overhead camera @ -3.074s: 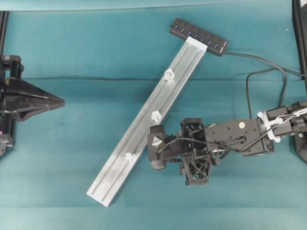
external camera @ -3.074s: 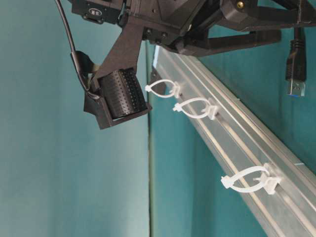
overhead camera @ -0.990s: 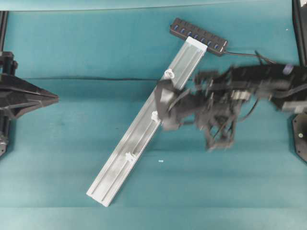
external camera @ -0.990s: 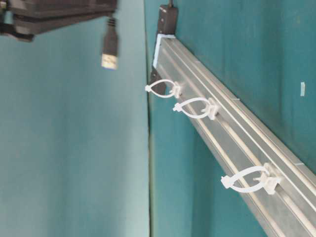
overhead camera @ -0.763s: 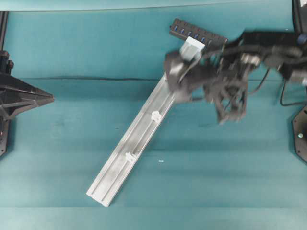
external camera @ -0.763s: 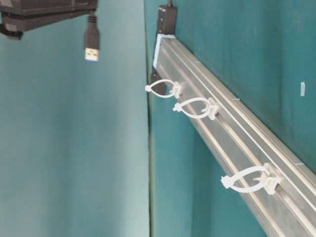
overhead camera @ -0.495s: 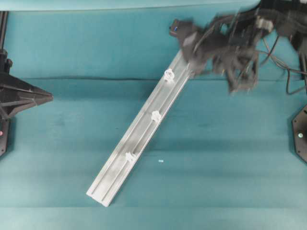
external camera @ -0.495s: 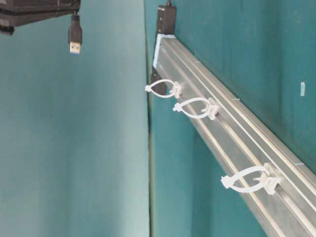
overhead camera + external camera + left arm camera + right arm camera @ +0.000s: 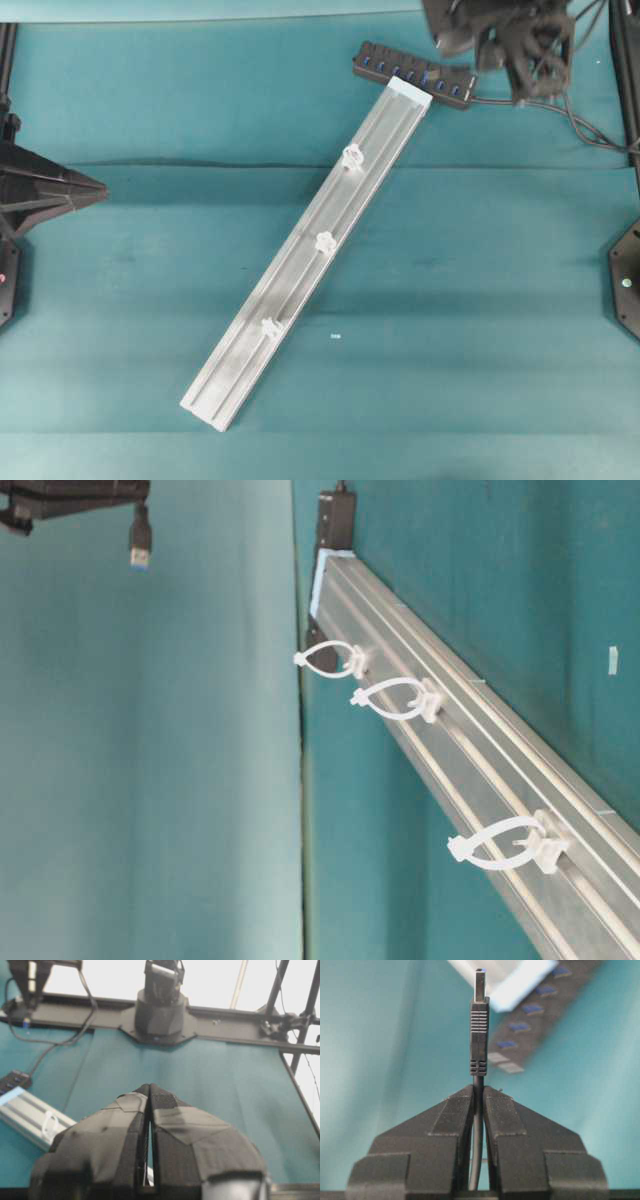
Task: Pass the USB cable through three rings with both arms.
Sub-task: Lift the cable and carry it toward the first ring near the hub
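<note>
Right claw (image 9: 479,1091) swung hubward | USB cable (image 9: 479,1035) pinched, plug protruding

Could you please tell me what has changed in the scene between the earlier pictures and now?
The right claw, shut on the USB cable throughout, swung from beside the middle of the rail up to the far end, above the hub. The plug hangs clear of the three rings, none threaded. The left claw stayed shut at the left edge; rail, rings and hub kept their places.

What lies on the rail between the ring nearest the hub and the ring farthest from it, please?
The middle ring, clipped to the rail between the nearest ring and farthest ring; the overhead view shows it.
</note>
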